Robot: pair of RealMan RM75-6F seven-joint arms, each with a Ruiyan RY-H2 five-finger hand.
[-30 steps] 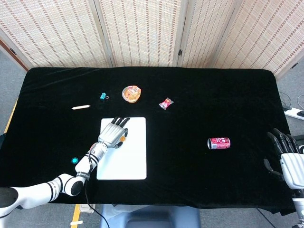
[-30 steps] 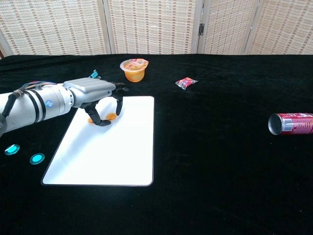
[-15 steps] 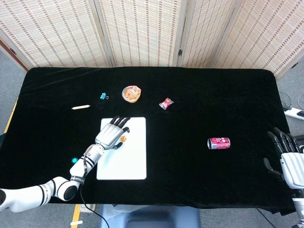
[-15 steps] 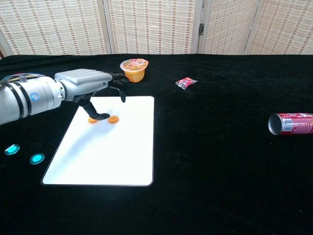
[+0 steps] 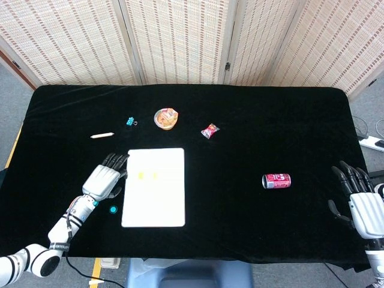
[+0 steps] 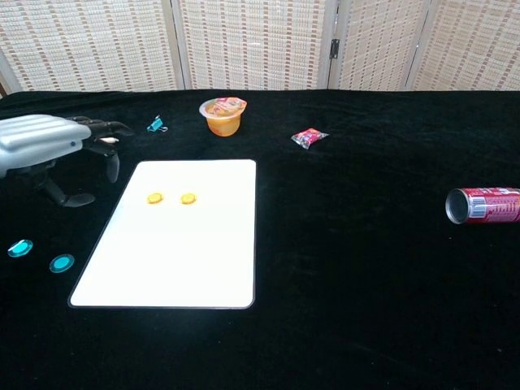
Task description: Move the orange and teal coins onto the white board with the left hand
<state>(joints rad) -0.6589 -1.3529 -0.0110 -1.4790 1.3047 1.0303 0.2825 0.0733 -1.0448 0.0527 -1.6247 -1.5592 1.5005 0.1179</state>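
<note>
- The left robot hand (image 6: 49,146) is hovering over the black bench (image 6: 366,268), just off the left edge of the white board (image 6: 175,252), with its fingers spread and slightly curled and nothing in them.
- It is touching neither the board nor any coin.
- Two orange coins (image 6: 171,198) are lying side by side on the upper part of the board, apart from each other.
- Two teal coins (image 6: 41,255) are sitting on the bench to the left of the board, below the left robot hand in the chest view.
- The right robot hand (image 5: 360,201) is showing only in the head view, at the far right edge of the bench, fingers apart and holding nothing.
- A red can (image 6: 481,205) is lying on its side on the right part of the bench, well apart from the board.
- An orange cup (image 6: 222,115), a small red packet (image 6: 309,137) and a teal clip (image 6: 155,124) are sitting beyond the board's far edge.
- A pale stick (image 5: 102,135) is lying to the far left in the head view.
</note>
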